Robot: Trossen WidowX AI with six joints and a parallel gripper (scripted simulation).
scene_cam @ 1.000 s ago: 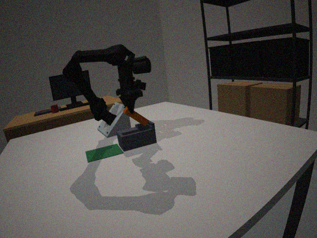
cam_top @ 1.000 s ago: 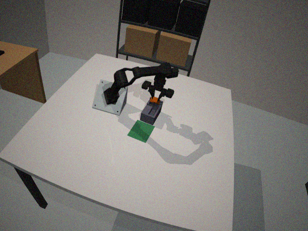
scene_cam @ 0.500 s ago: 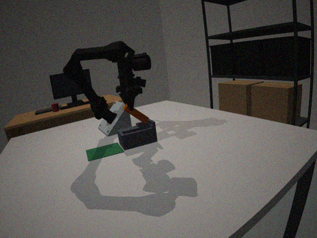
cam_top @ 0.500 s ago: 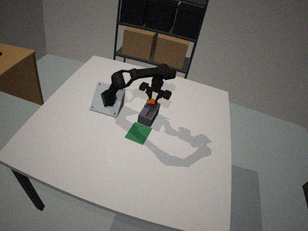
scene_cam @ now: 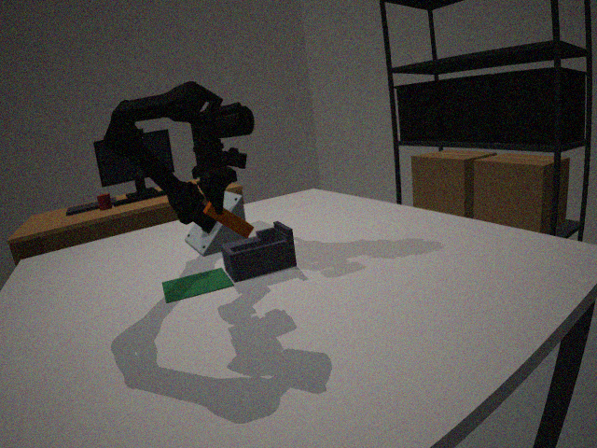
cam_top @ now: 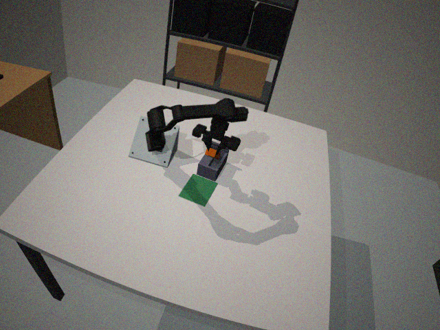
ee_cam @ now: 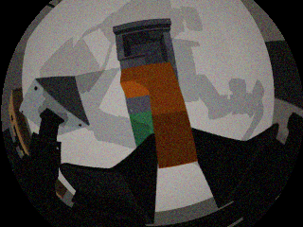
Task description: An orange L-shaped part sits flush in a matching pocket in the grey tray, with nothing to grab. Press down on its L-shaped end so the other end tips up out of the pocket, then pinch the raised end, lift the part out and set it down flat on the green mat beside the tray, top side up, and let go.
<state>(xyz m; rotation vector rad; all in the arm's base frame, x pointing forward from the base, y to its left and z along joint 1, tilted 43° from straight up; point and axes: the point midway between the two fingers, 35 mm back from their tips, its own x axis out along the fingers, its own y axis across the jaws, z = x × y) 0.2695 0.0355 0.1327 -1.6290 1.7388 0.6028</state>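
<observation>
My gripper [cam_top: 213, 146] [scene_cam: 212, 207] [ee_cam: 172, 135] is shut on one end of the orange L-shaped part [cam_top: 212, 152] [scene_cam: 231, 222] [ee_cam: 166, 109]. The part hangs tilted, with its held end high and its far end sloping down towards the grey tray [cam_top: 208, 171] [scene_cam: 260, 258] [ee_cam: 146, 42]. The far end is just above the tray's top; I cannot tell whether they touch. The tray's pocket looks dark and open. The green mat [cam_top: 198, 190] [scene_cam: 195, 285] [ee_cam: 142, 125] lies flat on the white table right beside the tray, on the side nearer the front.
The arm's grey base plate [cam_top: 138, 149] [scene_cam: 206, 241] stands just behind and left of the tray. A dark shelf with cardboard boxes [cam_top: 220, 67] [scene_cam: 487, 188] is beyond the table. A wooden desk [cam_top: 21, 102] [scene_cam: 72, 219] stands off to the left.
</observation>
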